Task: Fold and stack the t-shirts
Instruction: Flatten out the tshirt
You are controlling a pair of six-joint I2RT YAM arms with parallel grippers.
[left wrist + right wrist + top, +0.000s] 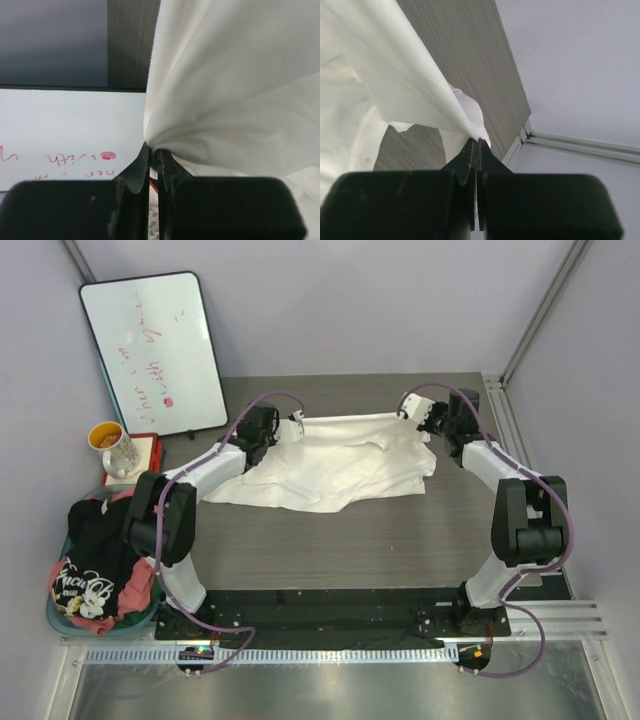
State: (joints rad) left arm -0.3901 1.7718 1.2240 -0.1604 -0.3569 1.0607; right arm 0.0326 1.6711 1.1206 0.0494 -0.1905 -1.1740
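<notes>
White soft-fabric t-shirt [340, 465] is lying spread on the far half of the dark wood-grain table [350, 540], with its far edge lifted between my two arms. Both are reaching far with elbows raised. I am seeing the left gripper [154, 150] pinching the far-left corner and the right gripper [476, 142] clamping the far-right one. Red handwriting on the white rectangular whiteboard [155, 350], far left, is defeating me. So is the pale lettering on the black t-shirt [95, 540] in the teal-rimmed basket [50, 612], near left.
</notes>
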